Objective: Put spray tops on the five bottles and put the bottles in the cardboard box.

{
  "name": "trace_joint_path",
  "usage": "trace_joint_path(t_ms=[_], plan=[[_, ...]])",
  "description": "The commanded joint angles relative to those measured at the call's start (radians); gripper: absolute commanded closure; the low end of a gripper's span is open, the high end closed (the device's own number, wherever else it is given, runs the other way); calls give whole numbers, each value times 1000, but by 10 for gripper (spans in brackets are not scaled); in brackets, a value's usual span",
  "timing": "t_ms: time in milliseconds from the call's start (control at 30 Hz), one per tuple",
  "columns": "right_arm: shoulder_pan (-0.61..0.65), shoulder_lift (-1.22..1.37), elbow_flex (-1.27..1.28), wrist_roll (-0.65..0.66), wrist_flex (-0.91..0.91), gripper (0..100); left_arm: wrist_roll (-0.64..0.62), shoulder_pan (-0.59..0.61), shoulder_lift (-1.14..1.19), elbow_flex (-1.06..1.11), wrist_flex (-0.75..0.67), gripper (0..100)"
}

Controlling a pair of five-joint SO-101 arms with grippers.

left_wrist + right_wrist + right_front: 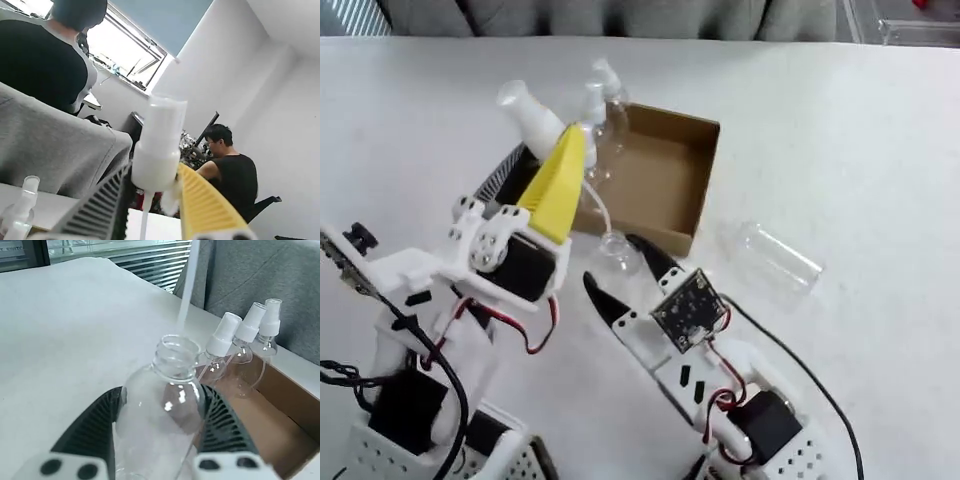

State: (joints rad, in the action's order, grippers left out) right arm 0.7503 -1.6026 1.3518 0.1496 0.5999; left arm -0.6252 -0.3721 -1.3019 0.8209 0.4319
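Note:
My left gripper (552, 140) is shut on a white spray top (532, 112), held tilted above the table beside the cardboard box (665, 190). Its thin tube (598, 210) hangs down just over the open neck of a clear bottle (615, 247). My right gripper (613, 260) is shut on that bottle, holding it upright in front of the box. In the right wrist view the bottle (162, 405) sits between the black fingers (220, 415) with the tube (187, 285) above its neck. Three capped bottles (245, 340) stand in the box (285, 405). The left wrist view shows the spray top (157, 145) between the fingers.
One more clear bottle without a top (778, 257) lies on its side on the white table (860, 130), to the right of the box. People sit in the room behind, away from the task's things.

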Motion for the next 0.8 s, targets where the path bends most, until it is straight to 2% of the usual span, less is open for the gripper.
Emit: trace_joint_path(t_ms=[0,267,433,667,767], plan=[[-1,-8,-12,-9,-31,983,-6,-15,-18,54,-32,980],[-1,-10,-12,-9,-31,983,-8,-25,-18,92,-34,980],[-2,-10,-12,-9,-31,983,-8,-96,-38,94,28,980],[-2,-10,-12,-9,-31,983,2,-99,-91,97,83,980],[-2,-10,-12,-9,-31,983,68,-94,-90,98,115,980]])
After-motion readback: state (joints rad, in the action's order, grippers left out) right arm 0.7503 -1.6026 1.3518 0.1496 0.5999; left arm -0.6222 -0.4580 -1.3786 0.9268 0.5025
